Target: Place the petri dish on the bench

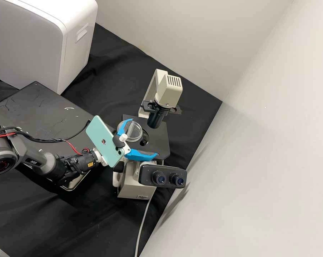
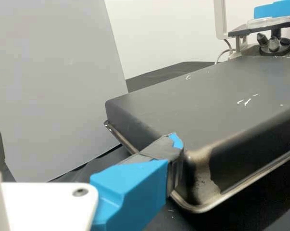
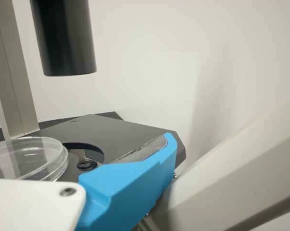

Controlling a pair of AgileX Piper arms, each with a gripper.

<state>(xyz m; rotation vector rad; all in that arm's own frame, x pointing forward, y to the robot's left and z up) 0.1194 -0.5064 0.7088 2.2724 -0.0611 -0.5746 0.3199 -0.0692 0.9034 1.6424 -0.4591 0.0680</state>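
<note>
A round, clear plastic petri dish point(image 3: 27, 159) looks glossy and smooth, with light glinting along its rim. The microscope's flat black stage point(image 3: 120, 132) has a matt finish. The bright blue plastic fingers point(image 3: 130, 187) are smooth and dull. A wrinkled black cloth point(image 1: 108, 82) covering the bench looks matt and soft. A dark upturned metal tray point(image 2: 207, 110) is matt and scratched, worn rough at one corner, with a shiny bare rim. A large white plastic box point(image 1: 40, 39) is smooth with a slight sheen.

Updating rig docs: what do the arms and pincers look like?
Right arm: dark grey rounded segments, red and black cables, mint-green phone at the wrist. Right pincer: white body, two bright blue fingers. Left pincer: same white plate, blue fingers.
</note>
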